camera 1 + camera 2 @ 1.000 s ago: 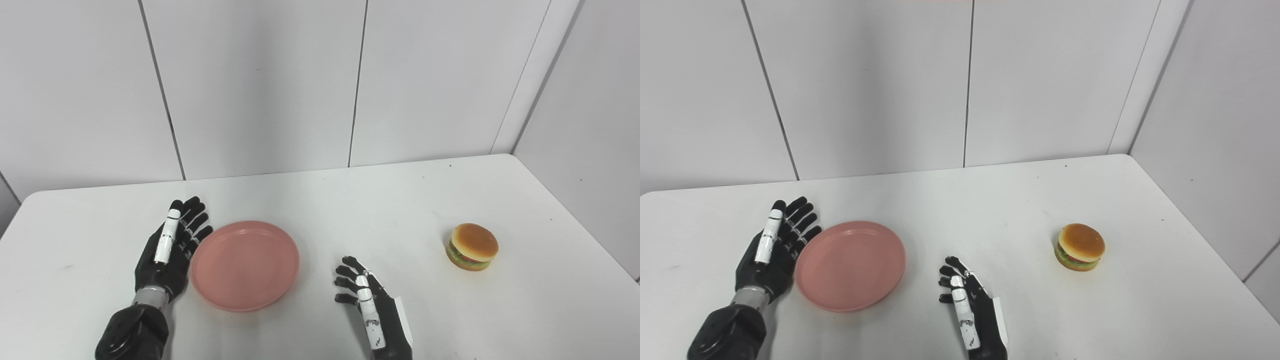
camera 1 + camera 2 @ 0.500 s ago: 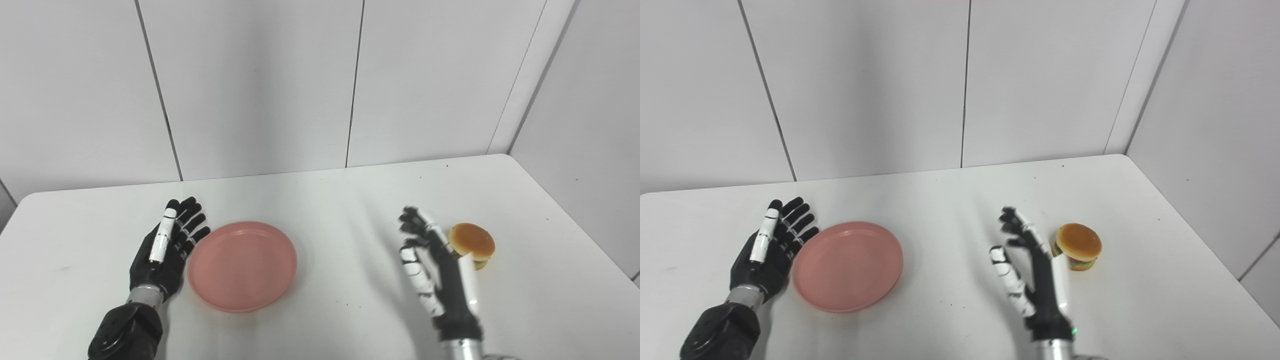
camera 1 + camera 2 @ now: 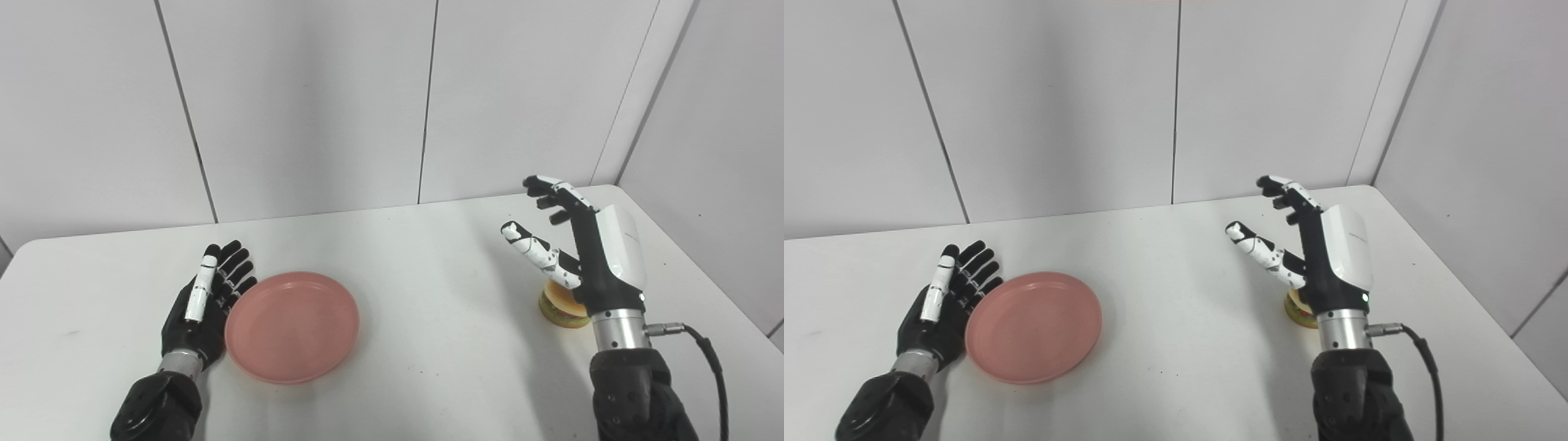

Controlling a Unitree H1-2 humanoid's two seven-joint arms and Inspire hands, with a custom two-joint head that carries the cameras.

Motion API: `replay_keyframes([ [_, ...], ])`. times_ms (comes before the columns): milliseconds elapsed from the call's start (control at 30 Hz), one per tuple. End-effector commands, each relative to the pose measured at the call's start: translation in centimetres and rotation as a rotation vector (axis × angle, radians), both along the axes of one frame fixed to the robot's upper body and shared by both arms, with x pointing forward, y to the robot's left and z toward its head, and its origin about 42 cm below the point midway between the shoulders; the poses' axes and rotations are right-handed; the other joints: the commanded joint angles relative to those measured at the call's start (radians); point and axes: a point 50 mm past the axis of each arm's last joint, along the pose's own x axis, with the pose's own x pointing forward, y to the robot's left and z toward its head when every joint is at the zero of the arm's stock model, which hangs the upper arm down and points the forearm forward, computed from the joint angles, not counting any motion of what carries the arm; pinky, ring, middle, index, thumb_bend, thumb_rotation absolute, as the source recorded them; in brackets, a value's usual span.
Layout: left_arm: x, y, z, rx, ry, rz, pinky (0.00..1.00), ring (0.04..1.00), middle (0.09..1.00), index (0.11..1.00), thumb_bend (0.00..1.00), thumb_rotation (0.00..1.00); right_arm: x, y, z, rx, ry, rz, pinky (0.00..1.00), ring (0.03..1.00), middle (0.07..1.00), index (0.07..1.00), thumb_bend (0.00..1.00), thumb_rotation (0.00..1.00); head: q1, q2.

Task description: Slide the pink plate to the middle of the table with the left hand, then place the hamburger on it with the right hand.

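My right hand [image 3: 588,245] hovers spread above the hamburger [image 3: 558,306] (mostly hidden) near the worktop's right edge; left hand [image 3: 205,306], fingers apart, touches the pink plate [image 3: 292,327].

The right hand [image 3: 1323,257] is raised with fingers [image 3: 1283,190] spread, the hamburger [image 3: 1298,309] partly hidden below its thumb. The left hand [image 3: 944,303] lies flat, fingertips beside the pink plate [image 3: 1034,326].

Pink plate [image 3: 291,326], white table [image 3: 422,257]
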Motion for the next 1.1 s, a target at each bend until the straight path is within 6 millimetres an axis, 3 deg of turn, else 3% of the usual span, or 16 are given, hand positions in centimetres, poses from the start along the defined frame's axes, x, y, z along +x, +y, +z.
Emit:
replay_keyframes([
  [0, -0.5, 0.3, -1.5, 0.002, 0.083, -0.005, 0.87, 0.886, 0.845, 0.744, 0.59, 0.66, 1.2, -0.4, 1.3, -0.075, -0.025, -0.017, 0.55, 0.663, 0.694, 0.688, 0.71, 0.97, 0.001, 0.0],
  [100, -0.5, 0.3, -1.5, 0.0, 0.085, -0.004, 0.87, 0.88, 0.841, 0.741, 0.59, 0.65, 2.1, -1.3, 0.8, -0.193, 0.074, -0.063, 0.63, 0.703, 0.709, 0.689, 0.68, 0.98, 0.011, 0.002],
  [133, -0.5, 0.4, -1.5, 0.0, 0.087, -0.004, 0.87, 0.877, 0.838, 0.737, 0.59, 0.66, 2.4, -1.6, 0.6, -0.229, 0.113, -0.075, 0.74, 0.758, 0.742, 0.699, 0.67, 0.99, 0.013, 0.001],
  [167, -0.5, 0.4, -1.6, 0.001, 0.086, -0.007, 0.87, 0.878, 0.838, 0.736, 0.59, 0.66, 2.8, -1.8, 0.4, -0.264, 0.146, -0.088, 0.78, 0.779, 0.755, 0.7, 0.67, 1.0, 0.013, 0.001],
  [233, -0.4, 0.4, -1.6, 0.007, 0.082, -0.012, 0.87, 0.885, 0.848, 0.747, 0.58, 0.67, 3.2, -2.1, 0.0, -0.313, 0.184, -0.108, 0.83, 0.793, 0.762, 0.692, 0.67, 0.98, 0.013, -0.001],
  [600, -0.4, 0.4, -1.4, -0.024, 0.086, -0.026, 0.88, 0.881, 0.837, 0.741, 0.6, 0.67, 4.6, -4.9, -4.3, -0.365, 0.312, -0.209, 0.78, 0.756, 0.74, 0.681, 0.68, 0.84, 0.015, -0.011],
  [767, -0.3, 0.4, -1.2, -0.046, 0.098, -0.027, 0.89, 0.873, 0.821, 0.727, 0.61, 0.67, 4.4, -6.4, -5.2, -0.428, 0.334, -0.265, 0.83, 0.778, 0.756, 0.681, 0.67, 0.82, 0.018, -0.012],
  [800, -0.3, 0.4, -1.2, -0.051, 0.101, -0.025, 0.89, 0.874, 0.819, 0.72, 0.61, 0.66, 4.3, -6.6, -5.2, -0.441, 0.336, -0.275, 0.87, 0.791, 0.757, 0.679, 0.67, 0.83, 0.018, -0.012],
  [933, -0.3, 0.5, -1.2, -0.081, 0.108, -0.028, 0.9, 0.877, 0.818, 0.72, 0.61, 0.66, 3.9, -7.3, -6.2, -0.448, 0.356, -0.299, 0.9, 0.802, 0.761, 0.68, 0.68, 0.83, 0.017, -0.025],
  [1067, -0.3, 0.6, -1.3, -0.073, 0.101, -0.037, 0.87, 0.858, 0.801, 0.726, 0.61, 0.67, 4.2, -8.1, -8.1, -0.451, 0.38, -0.295, 0.88, 0.811, 0.759, 0.681, 0.75, 0.97, 0.016, -0.025],
])
